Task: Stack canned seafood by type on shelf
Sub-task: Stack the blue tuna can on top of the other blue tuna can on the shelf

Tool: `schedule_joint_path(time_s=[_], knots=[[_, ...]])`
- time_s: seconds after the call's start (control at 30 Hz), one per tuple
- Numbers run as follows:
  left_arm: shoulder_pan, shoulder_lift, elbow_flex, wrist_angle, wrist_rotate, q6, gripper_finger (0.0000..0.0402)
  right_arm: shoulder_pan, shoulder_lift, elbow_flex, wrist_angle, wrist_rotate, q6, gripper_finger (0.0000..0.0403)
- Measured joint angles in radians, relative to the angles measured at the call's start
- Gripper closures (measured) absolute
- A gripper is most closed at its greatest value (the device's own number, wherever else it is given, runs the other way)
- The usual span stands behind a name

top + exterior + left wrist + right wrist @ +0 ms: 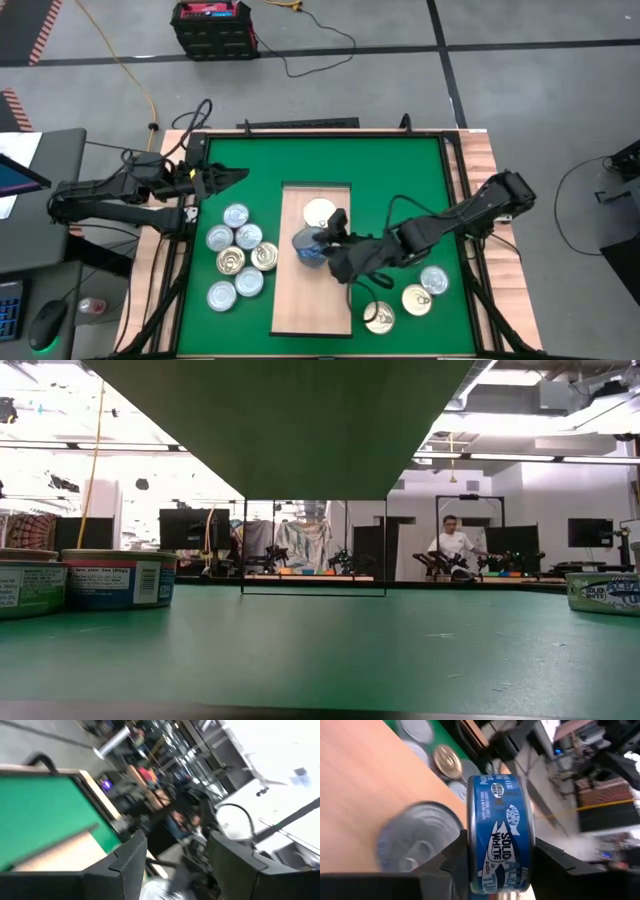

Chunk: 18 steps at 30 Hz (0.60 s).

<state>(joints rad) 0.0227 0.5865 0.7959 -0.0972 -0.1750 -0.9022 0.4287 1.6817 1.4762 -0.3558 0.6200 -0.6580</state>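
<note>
My right gripper reaches from the table's right over the pale wooden shelf and is shut on a blue tuna tin. A silver-topped tin sits on the shelf close beside the held one. A pale-topped tin stands farther back on the shelf. Several tins stand clustered on the green mat left of the shelf. Three more stand to its right. My left gripper waits open and empty above the mat's far left corner, as the left wrist view shows. My right gripper pinches the blue tin between its two fingers, one on each flat face, so the labelled side wall faces the wrist camera. The fingers come slanting down from the table's right. The tin looks lifted off the shelf board.
The green mat has bare room along its far side and between the shelf and the right-hand tins. The low view shows tins at the left and right edges. A person sits far behind the table.
</note>
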Motion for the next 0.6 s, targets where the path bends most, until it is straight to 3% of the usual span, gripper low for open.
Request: schedule_joint_path(time_s=[0.27,0.6], knots=[[-0.003,0.002,0.000,-0.051,0.122,-0.030,0.0203,0.027,0.088,0.051,-0.036,0.061,-0.024,0.0236],[-0.003,0.002,0.000,-0.100,0.127,-0.027,0.0203,0.041,0.090,0.052,-0.071,0.091,0.077,0.0202]])
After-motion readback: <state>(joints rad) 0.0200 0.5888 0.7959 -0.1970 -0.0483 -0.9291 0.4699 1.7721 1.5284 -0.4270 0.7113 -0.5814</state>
